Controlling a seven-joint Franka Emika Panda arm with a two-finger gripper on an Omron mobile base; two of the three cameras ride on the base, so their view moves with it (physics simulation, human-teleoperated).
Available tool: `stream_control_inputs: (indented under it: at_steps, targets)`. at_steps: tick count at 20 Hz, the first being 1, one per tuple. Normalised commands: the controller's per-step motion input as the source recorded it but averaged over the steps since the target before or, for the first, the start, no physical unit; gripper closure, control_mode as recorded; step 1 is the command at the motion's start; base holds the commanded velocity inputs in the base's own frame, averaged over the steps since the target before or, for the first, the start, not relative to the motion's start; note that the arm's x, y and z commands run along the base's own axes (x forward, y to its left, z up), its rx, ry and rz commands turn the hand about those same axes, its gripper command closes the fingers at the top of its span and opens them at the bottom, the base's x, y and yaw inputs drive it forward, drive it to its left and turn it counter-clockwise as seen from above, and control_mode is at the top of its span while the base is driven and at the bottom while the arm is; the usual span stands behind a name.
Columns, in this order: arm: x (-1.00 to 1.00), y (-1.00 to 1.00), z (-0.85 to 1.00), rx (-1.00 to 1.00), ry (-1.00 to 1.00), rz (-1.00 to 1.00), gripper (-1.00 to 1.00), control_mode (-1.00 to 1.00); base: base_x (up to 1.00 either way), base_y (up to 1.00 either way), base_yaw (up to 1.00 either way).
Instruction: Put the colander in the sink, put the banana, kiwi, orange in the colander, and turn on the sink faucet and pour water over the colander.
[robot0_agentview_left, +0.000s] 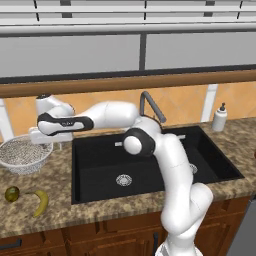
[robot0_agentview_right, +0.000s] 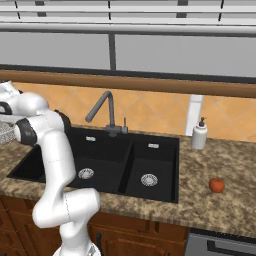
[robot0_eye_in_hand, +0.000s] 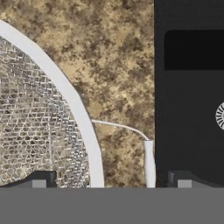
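Observation:
The colander (robot0_agentview_left: 21, 154), a round wire-mesh bowl, stands on the counter left of the black sink (robot0_agentview_left: 100, 165). My gripper (robot0_agentview_left: 44, 144) hangs open just above its right rim. In the hand view the colander's rim (robot0_eye_in_hand: 74, 105) and its thin side handle (robot0_eye_in_hand: 131, 130) lie between the two fingertips of the gripper (robot0_eye_in_hand: 111, 181), which holds nothing. The kiwi (robot0_agentview_left: 12, 193) and the banana (robot0_agentview_left: 41, 201) lie on the counter in front of the colander. Far to the right of the sink (robot0_agentview_right: 160, 170) the orange (robot0_agentview_right: 216, 185) rests on the counter. The sink faucet (robot0_agentview_left: 151, 106) rises behind the basins, with no water running.
A white soap-dispenser bottle (robot0_agentview_left: 219, 117) stands at the back right of the sink. My own arm arches over the large left basin. The counter's front edge runs close to the banana and kiwi.

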Motion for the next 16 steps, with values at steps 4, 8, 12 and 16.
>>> stream_control_inputs:
  at_steps: [4,8,12,16]
  targets:
    - [0.00,-0.18,-0.04,0.04,0.00,0.00,-1.00,-1.00,0.00,0.00,0.00]
    - [0.07,0.00,-0.30,0.07,0.00,0.07,-1.00,-1.00,0.00,0.00,0.00]
    - [0.16,0.00,-0.44,0.13,0.00,0.14,-1.00,-1.00,0.00,0.00,0.00]
    - [0.04,0.00,-0.12,0.10,0.00,0.09,-1.00,-1.00,0.00,0.00,0.00]
